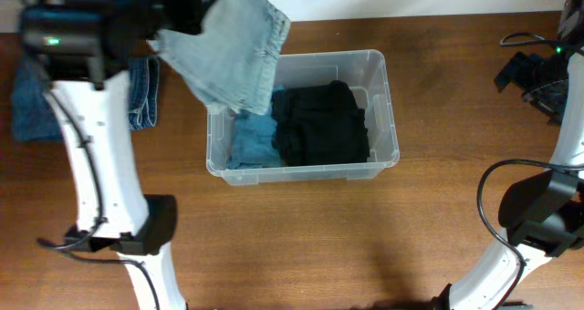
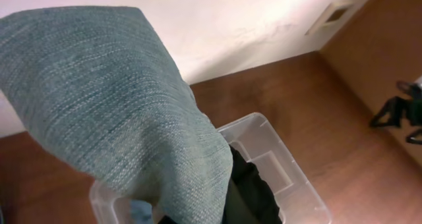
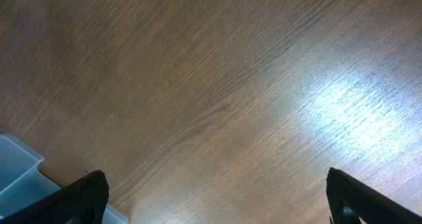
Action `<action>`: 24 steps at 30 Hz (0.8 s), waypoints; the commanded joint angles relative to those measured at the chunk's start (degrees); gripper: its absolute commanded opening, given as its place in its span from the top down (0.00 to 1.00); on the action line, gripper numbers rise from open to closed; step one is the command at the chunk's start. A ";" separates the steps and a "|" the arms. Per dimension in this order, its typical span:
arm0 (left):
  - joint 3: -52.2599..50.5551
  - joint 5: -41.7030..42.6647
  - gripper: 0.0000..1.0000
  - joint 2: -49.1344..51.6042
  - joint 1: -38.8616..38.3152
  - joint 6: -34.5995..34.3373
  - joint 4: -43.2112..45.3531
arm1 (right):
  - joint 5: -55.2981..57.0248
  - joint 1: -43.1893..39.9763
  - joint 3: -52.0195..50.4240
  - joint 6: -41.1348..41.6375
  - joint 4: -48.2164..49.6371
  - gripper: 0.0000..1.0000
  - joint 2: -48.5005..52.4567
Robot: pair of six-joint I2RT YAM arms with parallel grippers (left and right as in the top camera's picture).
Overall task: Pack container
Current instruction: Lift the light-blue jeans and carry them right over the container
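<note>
Container [image 1: 310, 171] at mid-tabletop [image 1: 365, 246], part-filled with blue cloth [image 1: 251, 144] and a black garment [image 1: 319, 123].
Left fingers, hidden by cloth, evidently pinch a pale denim garment [image 1: 233, 50] above its left end; the bin is likely light, stiff and slick, best held by the rolled rim; right fingers [image 3: 86, 197] spread wide, empty.

right wrist | we see the right gripper [image 3: 221, 207] with fingers spread wide over wooden table [image 3: 217, 85] | clear container [image 3: 16, 165] corner at left, just beside one fingertip [image 3: 86, 197] | we note glare on table at right
</note>
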 commanded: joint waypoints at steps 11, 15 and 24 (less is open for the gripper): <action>0.72 -12.09 0.99 9.84 -15.98 -22.29 6.82 | 0.70 -0.15 -0.20 0.70 -0.07 0.02 0.22; 0.72 -12.09 0.99 11.78 -18.29 -23.17 6.82 | 0.70 -0.15 -0.20 0.70 -0.07 0.02 0.22; 0.74 -11.21 0.99 12.07 -23.10 -23.32 7.21 | 0.70 -0.15 -0.20 0.70 -0.07 0.02 0.22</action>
